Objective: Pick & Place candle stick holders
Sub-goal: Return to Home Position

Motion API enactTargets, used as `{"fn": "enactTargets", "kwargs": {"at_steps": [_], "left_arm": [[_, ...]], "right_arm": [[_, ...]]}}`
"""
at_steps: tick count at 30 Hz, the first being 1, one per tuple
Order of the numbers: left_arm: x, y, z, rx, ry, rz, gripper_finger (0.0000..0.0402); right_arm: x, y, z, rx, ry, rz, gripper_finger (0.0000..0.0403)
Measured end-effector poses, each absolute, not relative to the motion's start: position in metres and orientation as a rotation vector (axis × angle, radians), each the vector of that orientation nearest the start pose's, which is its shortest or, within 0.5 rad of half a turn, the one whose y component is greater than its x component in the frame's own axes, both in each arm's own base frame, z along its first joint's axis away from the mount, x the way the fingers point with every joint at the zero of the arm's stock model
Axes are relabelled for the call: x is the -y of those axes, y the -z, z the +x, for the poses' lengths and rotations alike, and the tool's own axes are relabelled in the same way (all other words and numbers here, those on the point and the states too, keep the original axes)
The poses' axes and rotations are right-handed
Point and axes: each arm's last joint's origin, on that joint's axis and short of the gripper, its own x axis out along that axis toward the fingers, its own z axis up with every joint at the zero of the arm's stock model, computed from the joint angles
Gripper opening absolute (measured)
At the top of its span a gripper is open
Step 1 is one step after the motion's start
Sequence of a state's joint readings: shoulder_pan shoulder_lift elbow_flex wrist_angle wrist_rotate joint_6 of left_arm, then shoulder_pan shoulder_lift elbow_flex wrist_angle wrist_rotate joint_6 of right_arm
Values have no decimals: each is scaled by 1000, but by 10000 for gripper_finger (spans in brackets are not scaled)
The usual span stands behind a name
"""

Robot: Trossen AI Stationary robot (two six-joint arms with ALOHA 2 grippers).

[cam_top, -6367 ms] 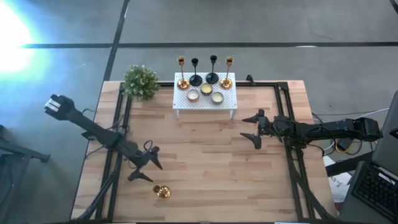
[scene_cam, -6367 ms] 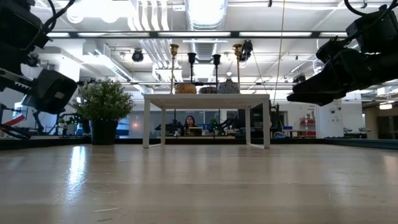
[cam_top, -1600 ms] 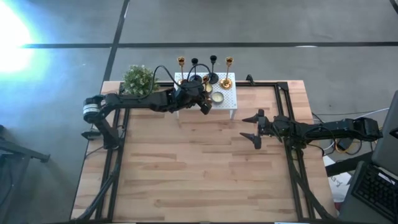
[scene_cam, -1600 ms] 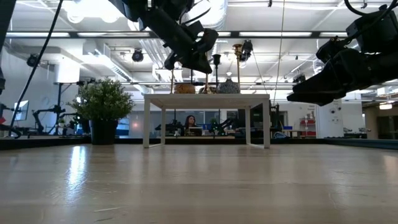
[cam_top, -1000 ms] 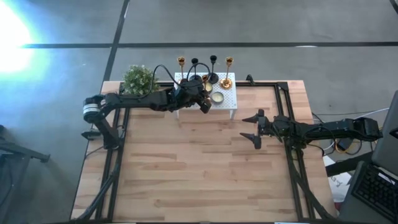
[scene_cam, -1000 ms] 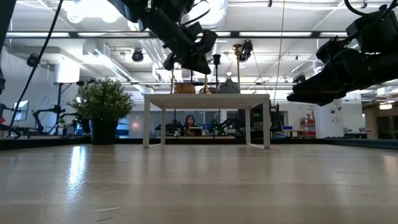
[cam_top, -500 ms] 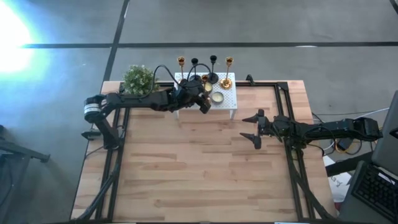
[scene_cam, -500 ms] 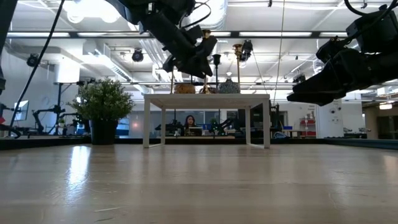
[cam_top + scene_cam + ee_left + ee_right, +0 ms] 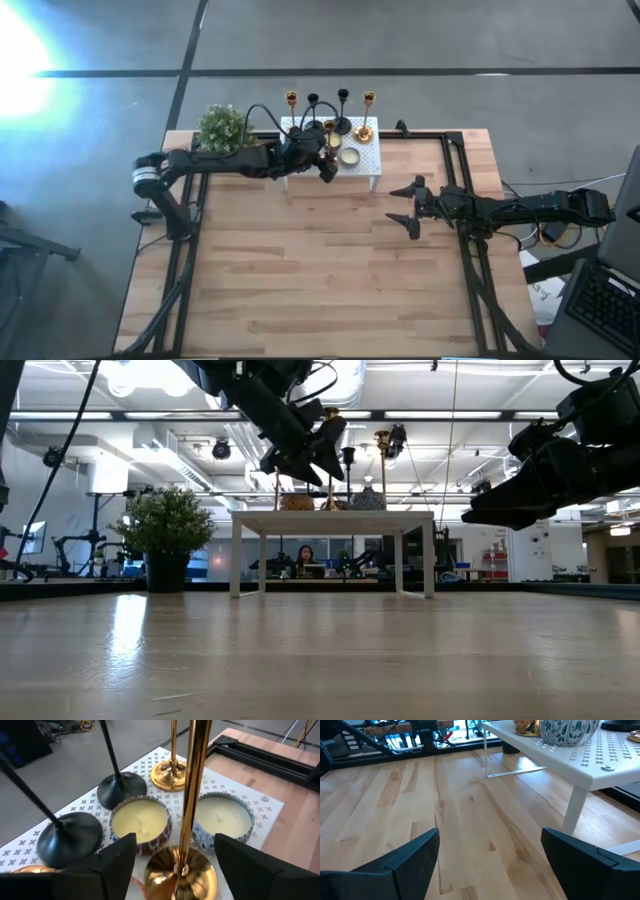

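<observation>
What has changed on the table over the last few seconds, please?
The left gripper carried the gold candle holder from the table onto the white rack and opened around it. The right gripper, other holders and plant stayed put.

Count: three gold holders (image 9: 178,871), two black holders (image 9: 120,790), three candles (image 9: 139,822), one rack (image 9: 235,785), one plant (image 9: 222,128).

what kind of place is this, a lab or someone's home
Most likely an open-plan robotics lab or workshop: exposed ceiling ducts and strip lights overhead, a person seated in the room beyond the wooden table, and a concrete floor around it.
</observation>
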State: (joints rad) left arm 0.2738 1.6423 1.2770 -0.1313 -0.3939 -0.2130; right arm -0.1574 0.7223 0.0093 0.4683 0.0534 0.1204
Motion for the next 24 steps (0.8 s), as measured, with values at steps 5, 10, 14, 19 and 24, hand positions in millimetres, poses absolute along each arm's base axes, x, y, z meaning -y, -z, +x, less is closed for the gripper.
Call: {"fn": "enactTargets", "kwargs": {"at_steps": [5, 10, 14, 19, 24], "left_arm": [[-106, -302, 344, -442, -703, -183, 274], [-88, -319, 327, -460, -666, -204, 273], [-63, -338, 308, -461, -601, -187, 273], [-25, -359, 278, -410, -476, -144, 273], [10, -377, 239, -313, -311, -80, 273]], "right_arm": [[24, -140, 138, -232, 225, 132, 347], [24, -140, 138, -232, 224, 132, 354], [24, -140, 138, -231, 224, 132, 352], [24, -140, 138, -232, 224, 132, 345], [24, -140, 138, -232, 224, 132, 343]]}}
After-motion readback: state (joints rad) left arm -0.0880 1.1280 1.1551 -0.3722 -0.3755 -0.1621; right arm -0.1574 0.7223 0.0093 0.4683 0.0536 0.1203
